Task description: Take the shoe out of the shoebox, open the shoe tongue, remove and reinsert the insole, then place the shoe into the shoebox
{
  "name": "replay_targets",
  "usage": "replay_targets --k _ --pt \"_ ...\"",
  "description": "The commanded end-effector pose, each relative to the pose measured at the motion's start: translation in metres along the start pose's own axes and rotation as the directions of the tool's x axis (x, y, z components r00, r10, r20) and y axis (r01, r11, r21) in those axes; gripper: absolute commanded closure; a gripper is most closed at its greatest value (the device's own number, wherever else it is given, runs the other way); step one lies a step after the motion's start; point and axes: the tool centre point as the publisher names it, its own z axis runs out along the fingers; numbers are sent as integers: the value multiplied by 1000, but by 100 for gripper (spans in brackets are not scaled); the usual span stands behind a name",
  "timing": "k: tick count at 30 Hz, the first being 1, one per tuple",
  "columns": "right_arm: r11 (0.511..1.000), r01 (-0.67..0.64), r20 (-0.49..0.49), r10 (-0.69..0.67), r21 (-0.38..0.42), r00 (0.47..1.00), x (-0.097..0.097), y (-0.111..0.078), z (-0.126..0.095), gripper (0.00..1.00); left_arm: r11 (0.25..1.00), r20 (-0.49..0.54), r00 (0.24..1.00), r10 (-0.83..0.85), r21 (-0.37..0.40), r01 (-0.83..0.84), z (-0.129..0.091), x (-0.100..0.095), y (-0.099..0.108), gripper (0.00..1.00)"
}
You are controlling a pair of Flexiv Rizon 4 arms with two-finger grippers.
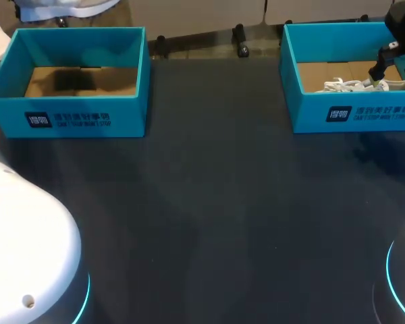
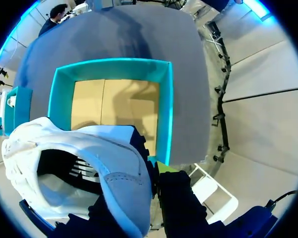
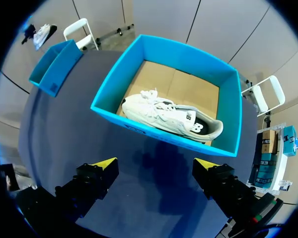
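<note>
Above the dark surface, a white shoe is clamped in the left claw. It hangs over the empty shoebox in the head view's upper left, which shows only its cardboard floor. A second shoe lies inside the right shoebox, upper right. The right claw hovers above that box, fingers spread wide, holding nothing.

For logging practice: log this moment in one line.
left gripper: holds shoe, empty box ahead | right gripper: open, boxed shoe ahead
</note>
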Motion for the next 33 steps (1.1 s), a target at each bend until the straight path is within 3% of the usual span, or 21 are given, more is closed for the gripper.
replay_targets --k 1,14,21,33 --pt "1000 -1 2 1 0 1000 0 0 0 0 998 -2 1000 1 -61 -1 -1 -1 -15 100" --pt "1000 -1 2 1 0 1000 0 0 0 0 998 -2 1000 1 -61 -1 -1 -1 -15 100" --pt "1000 -1 2 1 0 1000 0 0 0 0 998 -5 999 32 -55 -33 -18 -12 -59 100" --pt "1000 -1 2 1 0 1000 0 0 0 0 997 33 999 40 -67 -38 -32 -33 -114 100"
